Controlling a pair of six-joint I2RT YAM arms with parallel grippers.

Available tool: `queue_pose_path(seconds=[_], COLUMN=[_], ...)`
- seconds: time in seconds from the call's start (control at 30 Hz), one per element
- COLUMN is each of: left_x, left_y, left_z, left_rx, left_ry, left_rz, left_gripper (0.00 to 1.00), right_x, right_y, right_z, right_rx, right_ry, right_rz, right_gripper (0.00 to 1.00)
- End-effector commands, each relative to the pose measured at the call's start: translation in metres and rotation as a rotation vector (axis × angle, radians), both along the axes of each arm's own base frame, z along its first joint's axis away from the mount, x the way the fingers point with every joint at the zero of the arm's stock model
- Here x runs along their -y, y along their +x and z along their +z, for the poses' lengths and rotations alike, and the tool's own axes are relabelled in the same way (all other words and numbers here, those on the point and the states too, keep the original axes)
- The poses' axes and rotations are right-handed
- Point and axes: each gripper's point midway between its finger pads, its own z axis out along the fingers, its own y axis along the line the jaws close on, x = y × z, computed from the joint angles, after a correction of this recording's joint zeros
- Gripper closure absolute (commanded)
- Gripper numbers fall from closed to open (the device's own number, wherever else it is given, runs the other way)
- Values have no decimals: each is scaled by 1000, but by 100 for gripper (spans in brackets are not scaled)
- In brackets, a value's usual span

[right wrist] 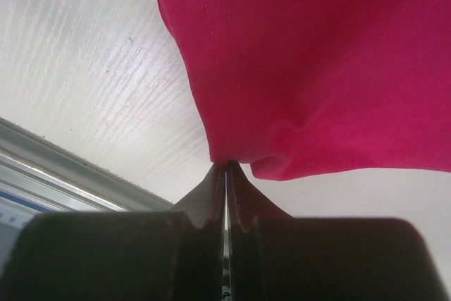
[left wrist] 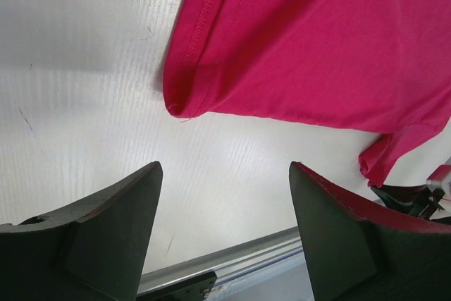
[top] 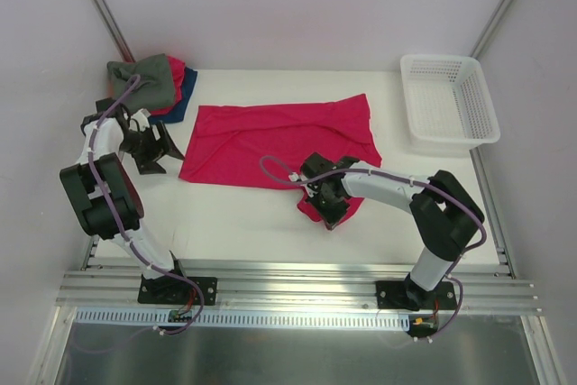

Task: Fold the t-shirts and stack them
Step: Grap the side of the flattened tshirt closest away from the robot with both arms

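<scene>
Soft knit crimson t-shirt (top: 270,137) with a stitched hem lies rumpled on the matte white table (top: 243,218); right gripper (right wrist: 227,168) pinches its edge, left gripper (left wrist: 224,174) spread apart, empty

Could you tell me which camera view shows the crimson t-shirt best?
The top external view: it alone shows the crimson t-shirt spread across the table. The left wrist view shows only a part with a hemmed corner; the right wrist view only the part around the edge pinched in the shut right tool.
</scene>
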Motion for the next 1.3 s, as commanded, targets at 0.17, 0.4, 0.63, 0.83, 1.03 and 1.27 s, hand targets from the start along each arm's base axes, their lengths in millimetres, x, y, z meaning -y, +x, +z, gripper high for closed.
queue_pose_path(seconds=[0.17, 0.4, 0.63, 0.83, 1.03, 1.27], left_x=[9, 13, 10, 4, -2, -2], left_y=[-13, -10, -8, 1, 12, 21], left_z=[-5, -10, -19, -38, -51, -53], left_rx=[-48, -74, -100, -142, -158, -157], left_ry=[-64, -111, -110, -109, -108, -128], left_rz=[3, 27, 37, 42, 46, 50], left_gripper=[36, 47, 47, 48, 50, 63], right_x=[-2, -1, 2, 0, 2, 4], right_y=[15, 17, 21, 26, 28, 30], right_z=[16, 16, 14, 15, 17, 18], right_rx=[61, 65, 66, 72, 84, 97], right_ry=[14, 26, 31, 34, 33, 32], right_rz=[11, -1, -17, -21, -22, -18], right_gripper=[99, 99, 100, 99, 99, 99])
